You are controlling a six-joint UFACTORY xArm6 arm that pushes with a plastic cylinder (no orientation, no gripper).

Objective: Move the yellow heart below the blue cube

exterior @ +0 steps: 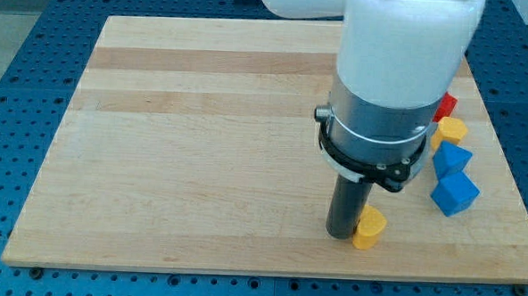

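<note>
— Where does the yellow heart [368, 227] sit?

— Low on the wooden board [184, 144], near the view's bottom edge, to the view's left of the blue cube [455, 192] and slightly lower. The arm's tip [342, 235] touches the heart's left side.

— Any jaws to report?

— None; the arm ends in a plain rod, so nothing opens or closes.

— Which step is this?

— Judging by the layout, the push toward the view's right is under way but unfinished: the heart is not yet beneath the cube.

— And next?

— Probably a steady rightward shove, kept behind the heart's centre so it doesn't slip aside, stopping below the cube and short of the board's bottom edge.
</note>
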